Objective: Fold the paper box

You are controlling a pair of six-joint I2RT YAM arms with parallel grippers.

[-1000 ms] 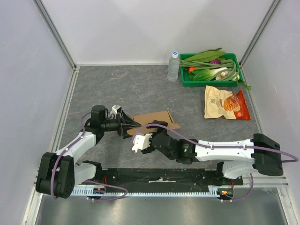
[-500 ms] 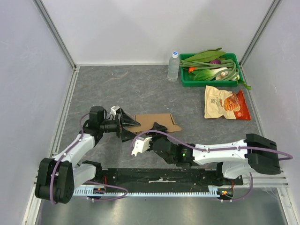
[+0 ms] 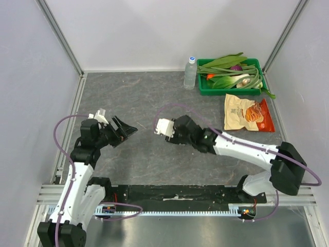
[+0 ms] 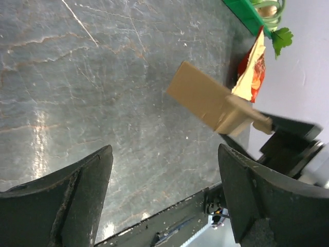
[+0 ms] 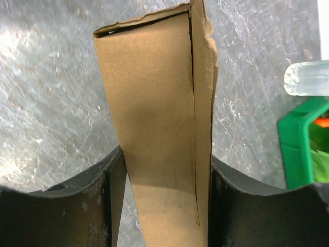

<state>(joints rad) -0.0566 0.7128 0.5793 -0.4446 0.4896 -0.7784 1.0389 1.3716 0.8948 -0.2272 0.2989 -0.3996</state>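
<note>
right gripper clenched on the lower end of the paper box over the middle of the grey table, left gripper spread wide, empty, well apart from it

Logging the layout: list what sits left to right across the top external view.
left hand → white camera on the right wrist → water bottle → snack bag. The green tray is left out: it overlaps the bag.

Looks past wide-spread left gripper onto grey table. Finds paper box tilted beyond, pinched by right gripper, snack bag behind.
</note>
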